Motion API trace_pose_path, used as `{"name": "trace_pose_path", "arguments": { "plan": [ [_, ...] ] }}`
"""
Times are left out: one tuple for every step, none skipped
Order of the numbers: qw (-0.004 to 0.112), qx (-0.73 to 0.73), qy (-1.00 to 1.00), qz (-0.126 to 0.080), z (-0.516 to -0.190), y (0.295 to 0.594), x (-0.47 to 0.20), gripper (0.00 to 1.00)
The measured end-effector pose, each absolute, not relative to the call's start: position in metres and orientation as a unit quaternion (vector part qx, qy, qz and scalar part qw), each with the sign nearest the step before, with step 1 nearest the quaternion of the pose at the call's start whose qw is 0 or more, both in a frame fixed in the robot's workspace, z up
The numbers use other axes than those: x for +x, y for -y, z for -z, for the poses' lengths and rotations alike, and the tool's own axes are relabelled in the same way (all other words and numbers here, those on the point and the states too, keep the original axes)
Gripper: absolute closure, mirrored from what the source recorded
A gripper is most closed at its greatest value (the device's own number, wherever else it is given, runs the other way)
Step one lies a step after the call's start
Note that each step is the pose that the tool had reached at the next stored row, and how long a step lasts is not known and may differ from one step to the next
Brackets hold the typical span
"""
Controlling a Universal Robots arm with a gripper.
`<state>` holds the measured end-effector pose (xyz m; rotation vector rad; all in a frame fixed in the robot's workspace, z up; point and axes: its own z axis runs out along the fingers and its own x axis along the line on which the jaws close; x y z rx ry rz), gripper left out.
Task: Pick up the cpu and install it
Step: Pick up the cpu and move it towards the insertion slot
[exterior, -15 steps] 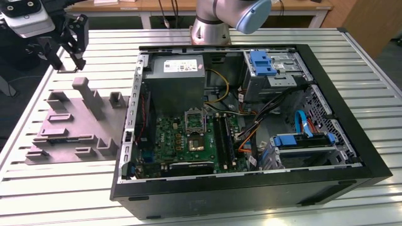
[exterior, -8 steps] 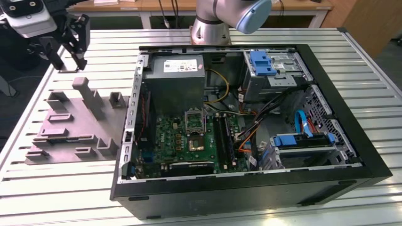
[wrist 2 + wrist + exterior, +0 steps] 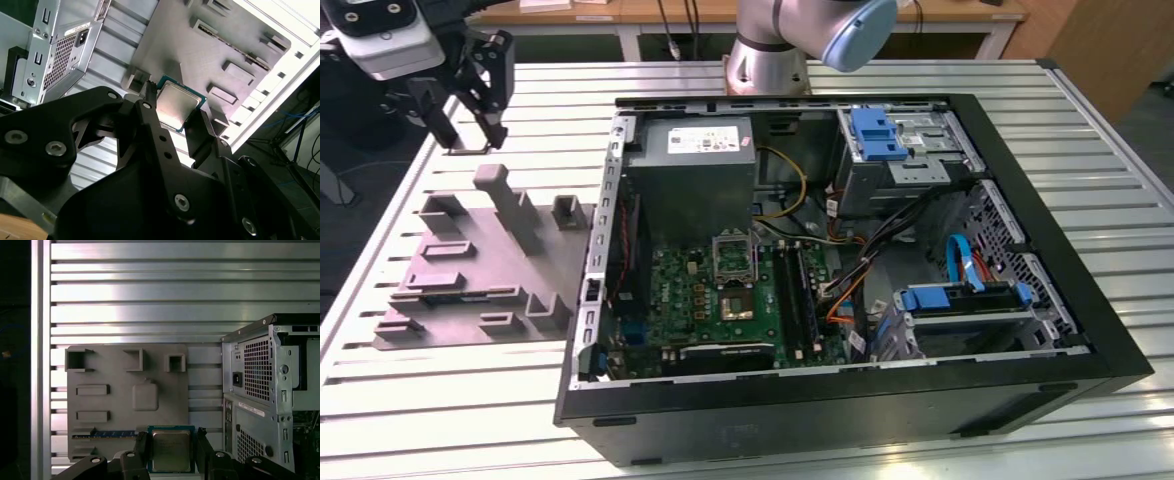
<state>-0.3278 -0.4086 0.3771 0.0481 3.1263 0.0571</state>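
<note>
Your gripper point(image 3: 171, 444) is closed on the cpu point(image 3: 171, 450), with a finger point(image 3: 142, 445) against each of two opposite edges. In both wrist views the chip hangs clear above the grey parts tray point(image 3: 112, 403), near the open computer case point(image 3: 252, 440). In the exterior view the gripper point(image 3: 474, 90) sits high over the slatted table point(image 3: 454, 400), at the exterior view's left. Judge the chip light, thin and stiff, with a smooth metal top that would likely slip under a flat pinch, so the edge hold suits it. Its underside is probably delicate, so a modest squeeze and a level carry are wise.
</note>
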Motion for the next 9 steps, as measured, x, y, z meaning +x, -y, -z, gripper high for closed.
{"name": "trace_pose_path", "arguments": {
  "plan": [
    [0.007, 0.015, -1.000, -0.018, -0.3770, 0.4086, -0.3275, 0.53],
    [0.007, 0.015, -1.000, -0.018, -0.3771, 0.4087, -0.3273, 0.53],
    [0.007, 0.015, -1.000, -0.018, -0.3770, 0.4086, -0.3270, 0.53],
    [0.007, 0.015, -1.000, -0.018, -0.3771, 0.4086, -0.3268, 0.53],
    [0.007, 0.015, -1.000, -0.018, -0.3771, 0.4086, -0.3265, 0.53],
    [0.007, 0.015, -1.000, -0.018, -0.3770, 0.4086, -0.3263, 0.53],
    [0.007, 0.015, -1.000, -0.018, -0.3770, 0.4086, -0.3260, 0.53],
    [0.007, 0.015, -1.000, -0.018, -0.3771, 0.4086, -0.3258, 0.53],
    [0.007, 0.015, -1.000, -0.018, -0.3771, 0.4086, -0.3255, 0.53]
  ]
}}
